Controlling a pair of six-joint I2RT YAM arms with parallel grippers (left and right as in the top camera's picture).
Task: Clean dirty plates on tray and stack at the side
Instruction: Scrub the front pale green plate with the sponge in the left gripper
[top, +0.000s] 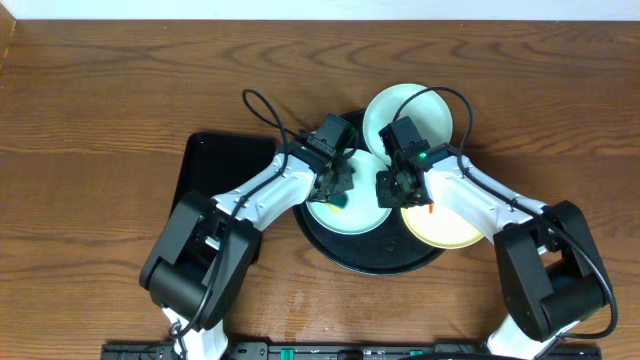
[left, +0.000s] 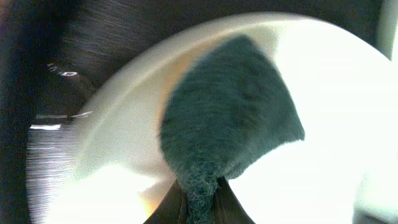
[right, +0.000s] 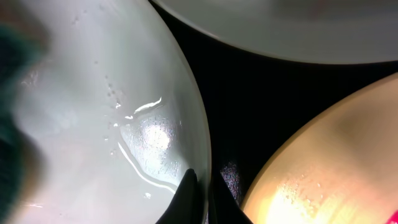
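Note:
The round black tray (top: 370, 262) holds three plates. A mint-blue plate (top: 352, 218) lies at its left middle, a second mint-blue plate (top: 395, 108) at the back, and a yellow plate (top: 445, 228) with a small red smear at the right. My left gripper (top: 338, 188) is shut on a dark green sponge (left: 227, 124) that presses on the middle plate (left: 336, 112). My right gripper (top: 390, 188) is shut on that plate's right rim (right: 202, 149), one finger inside and one outside. The yellow plate (right: 323, 168) lies just right of it.
A smaller rectangular black tray (top: 215, 170) lies left of the round tray, under my left arm. Brown wood-grain tabletop (top: 100, 120) surrounds everything. Water drops sit on the mint plate in the right wrist view.

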